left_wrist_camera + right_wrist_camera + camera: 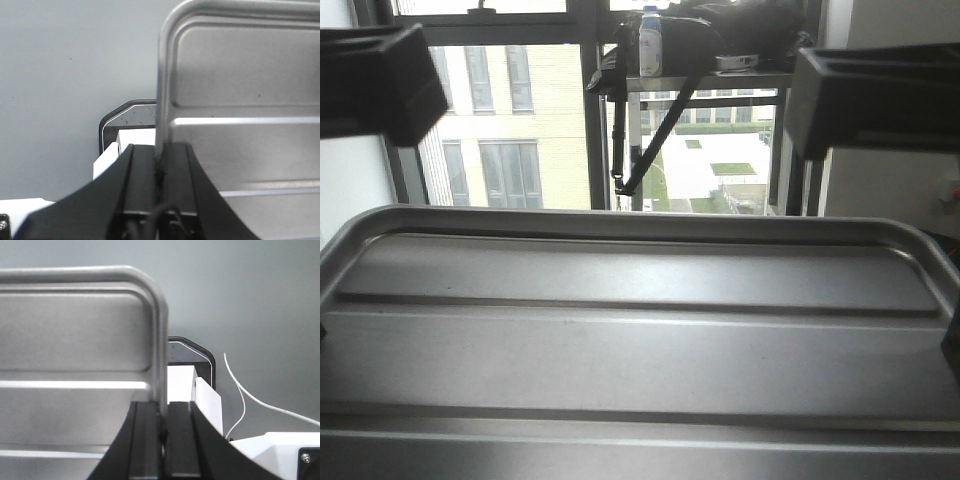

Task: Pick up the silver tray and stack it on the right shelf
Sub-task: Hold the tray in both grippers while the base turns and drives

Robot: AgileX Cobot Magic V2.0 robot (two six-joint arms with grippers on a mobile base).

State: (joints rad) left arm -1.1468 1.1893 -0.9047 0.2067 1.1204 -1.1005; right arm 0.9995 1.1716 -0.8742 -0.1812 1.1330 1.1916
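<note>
The silver tray (640, 330) is held up close to the front camera and fills the lower half of that view, its two long ribs running left to right. My left gripper (161, 152) is shut on the tray's (240, 100) left rim, which stands between the black fingers. My right gripper (164, 410) is shut on the tray's (75, 340) right rim in the same way. Only dark slivers at the tray's ends show in the front view. The right shelf is out of view.
Two dark, blurred arm parts (370, 80) (880, 95) hang above the tray's ends. Behind it is a window, with a stand carrying a white bottle (650, 40) and a black bag (740, 25). Below the tray are grey floor, white robot parts (280, 450) and a white cable (250, 395).
</note>
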